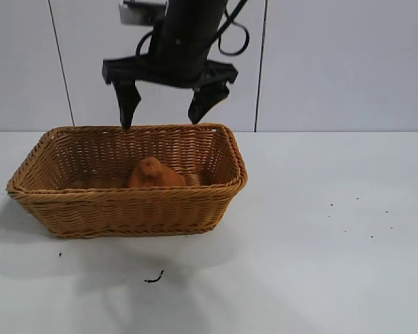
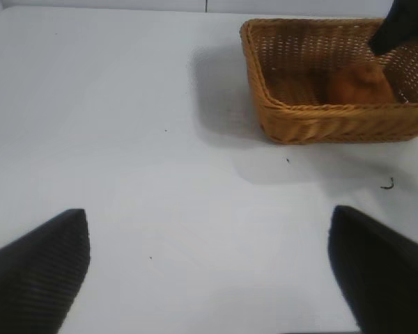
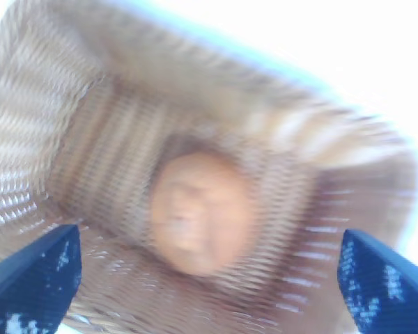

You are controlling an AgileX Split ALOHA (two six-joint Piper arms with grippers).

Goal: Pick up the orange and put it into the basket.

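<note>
Foreground debris: small dark curled scrap (image 1: 154, 277) on the white table (image 1: 320, 264) at about 6 o'clock from the basket, just off its near wall; a few dark specks (image 1: 355, 216) well apart at 3 o'clock.
Basket (image 1: 125, 209): tan woven wicker, rectangular, flared sides, braided rim; resting flat on the table, left of centre in the exterior view.
Orange (image 1: 153, 175): lying on the basket floor, near the middle, knobby neck up, touching no gripper; seen from above in the right wrist view (image 3: 200, 212), blurred.
Right gripper (image 1: 166, 111): hanging above the basket's far rim at 12 o'clock from the orange, fingers spread wide, nothing between them, tips pointing down.
Left gripper (image 2: 209, 271): parked over bare table, well apart from the basket (image 2: 320, 118), fingers spread, empty.
Backdrop: pale wall panels (image 1: 334, 62) behind the table.
</note>
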